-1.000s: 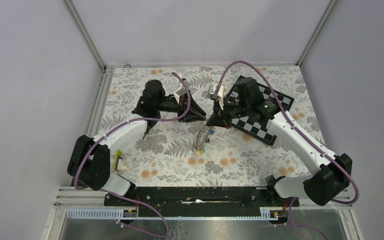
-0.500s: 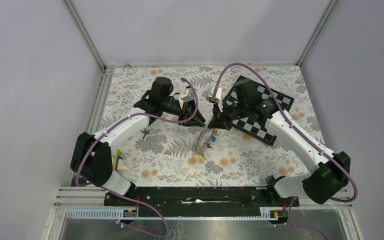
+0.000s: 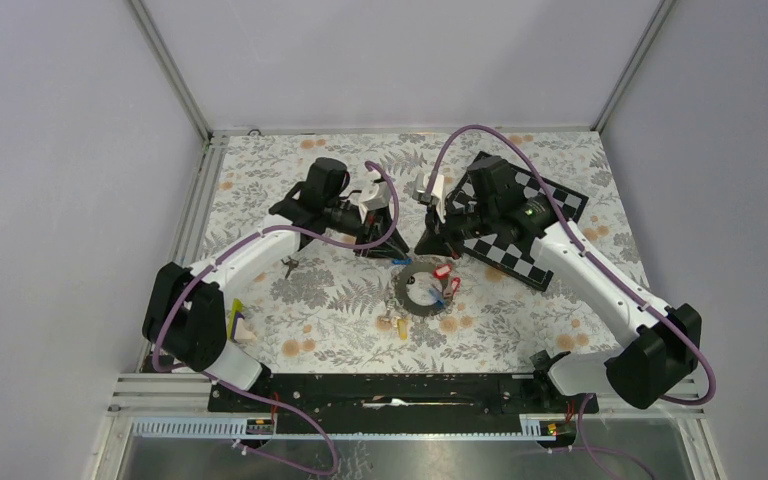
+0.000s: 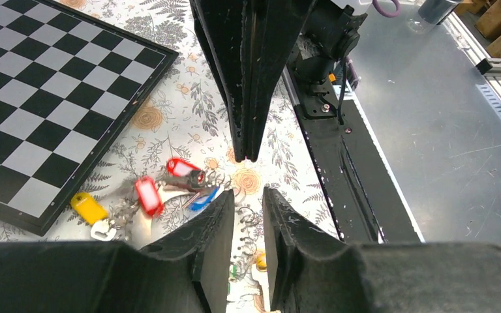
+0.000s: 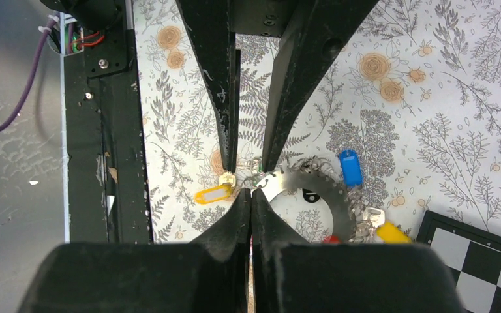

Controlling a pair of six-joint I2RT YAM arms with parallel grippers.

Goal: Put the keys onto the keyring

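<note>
Well left of the keyring (image 3: 421,291), a small dark object (image 3: 289,265) lies on the bench (image 3: 340,310); it is too small to tell what it is. The left claw (image 4: 248,197) hangs just beyond the keyring's far-left side. Its fingers are apart with a narrow gap and nothing between them.

The keyring lies flat on the bench, between the two claws and a little nearer the arm bases than they are. The keys (image 4: 148,195) lie close about it:
- A blue key (image 3: 400,262) sits at the far-left rim.
- A yellow key (image 3: 403,328) lies just off the near-left side, with a smaller pale piece beside it.
- Two red keys (image 3: 443,270) and a second blue key (image 3: 439,297) crowd the right side, overlapping the rim.
- A second yellow key (image 4: 89,207) lies past the red ones, right by the board's edge.

Small wire loops tangle among the keys. I cannot tell whether any key is threaded on the keyring.

The right claw (image 5: 251,195) hangs just beyond the keyring's far-right side. Its fingers are pressed together with nothing seen between them, and its tips point at the keyring's rim. I cannot tell whether they touch it. The board (image 3: 535,225) lies right of the keyring and further back, partly under the right arm.
</note>
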